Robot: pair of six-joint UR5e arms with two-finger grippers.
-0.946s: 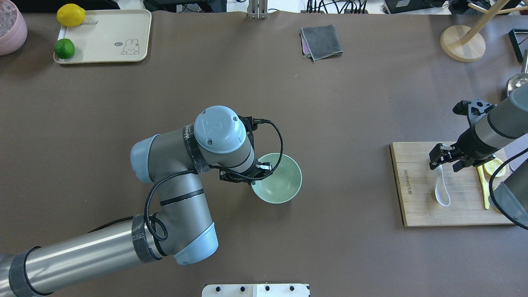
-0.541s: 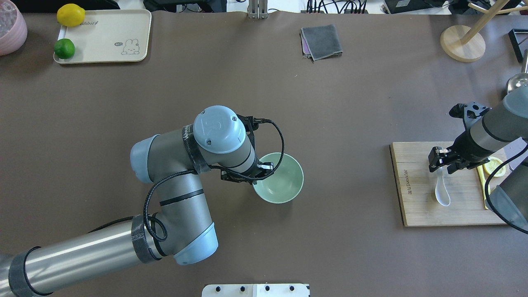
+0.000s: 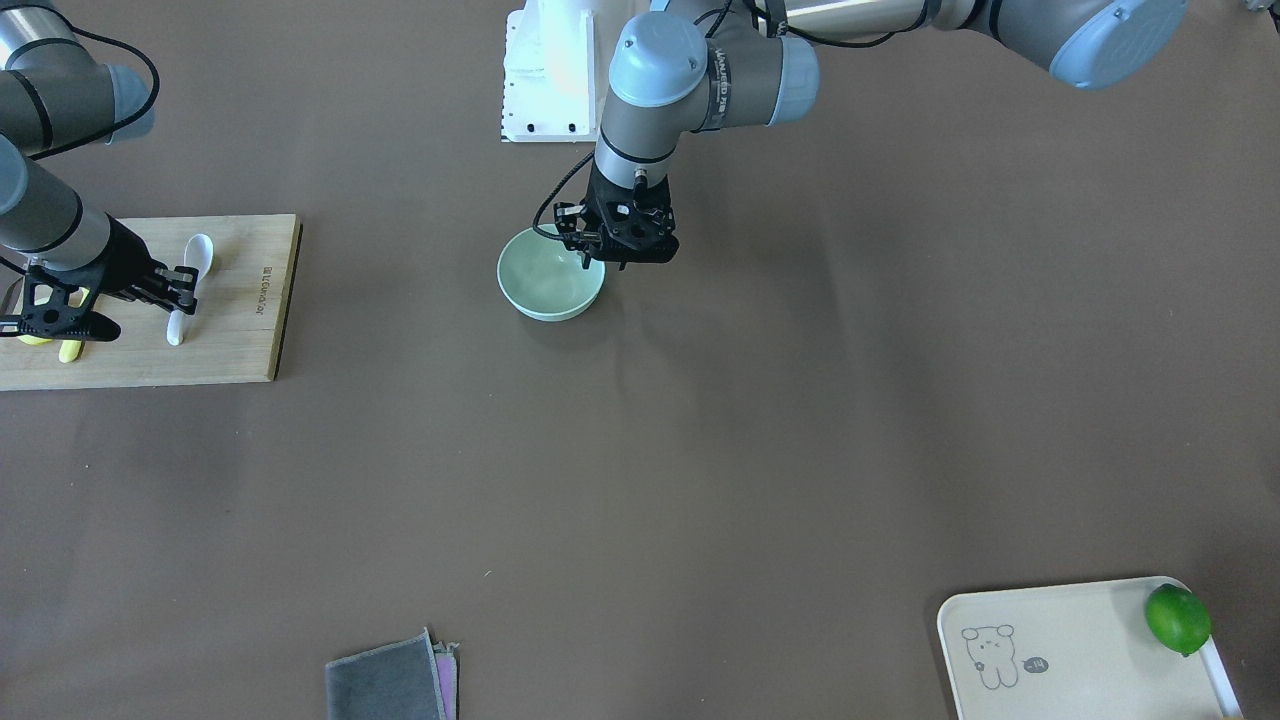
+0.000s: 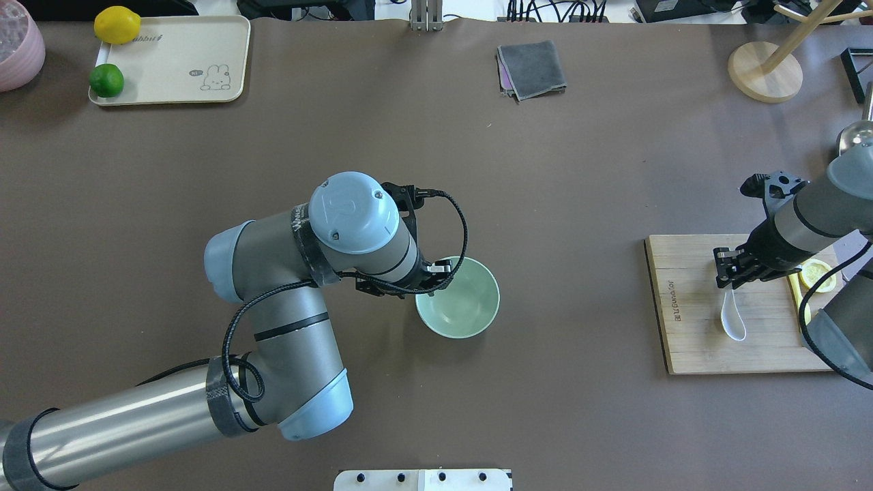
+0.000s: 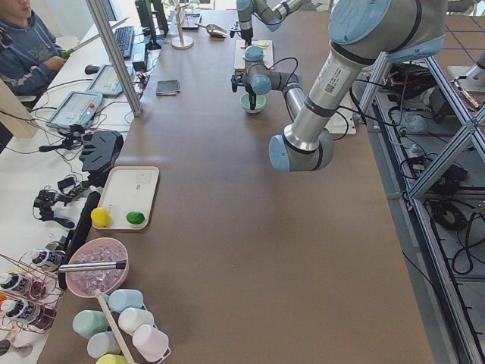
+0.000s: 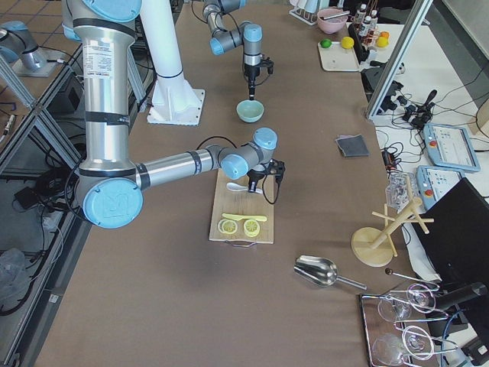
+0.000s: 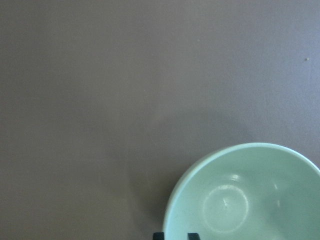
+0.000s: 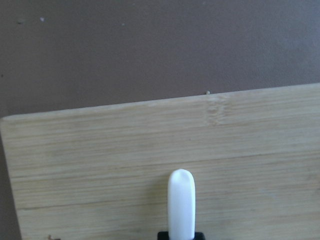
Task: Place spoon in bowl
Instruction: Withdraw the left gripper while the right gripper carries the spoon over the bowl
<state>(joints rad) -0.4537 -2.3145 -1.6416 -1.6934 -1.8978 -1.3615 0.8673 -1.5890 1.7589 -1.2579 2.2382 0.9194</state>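
The white spoon (image 4: 734, 324) lies on a bamboo cutting board (image 4: 689, 327), scoop toward the robot. It also shows in the front view (image 3: 199, 251) and the right wrist view (image 8: 181, 200). My right gripper (image 4: 730, 274) is down on the board and shut on the spoon's handle, whose tip sticks out past the fingers. The mint-green bowl (image 4: 462, 305) stands mid-table, empty; it also shows in the front view (image 3: 548, 282) and the left wrist view (image 7: 250, 200). My left gripper (image 4: 428, 276) is opening to let go of its left rim, one finger inside and one outside.
A yellow knife (image 4: 804, 320) and a lemon slice (image 4: 816, 275) lie on the board to the right of the spoon. A tray (image 4: 177, 61) with a lemon and a lime, a grey cloth (image 4: 532, 68) and a wooden stand (image 4: 764, 71) sit along the far edge.
My right gripper's fingers have come down and closed on the spoon handle. My left gripper has risen slightly and begun to open; the bowl has hardly moved.
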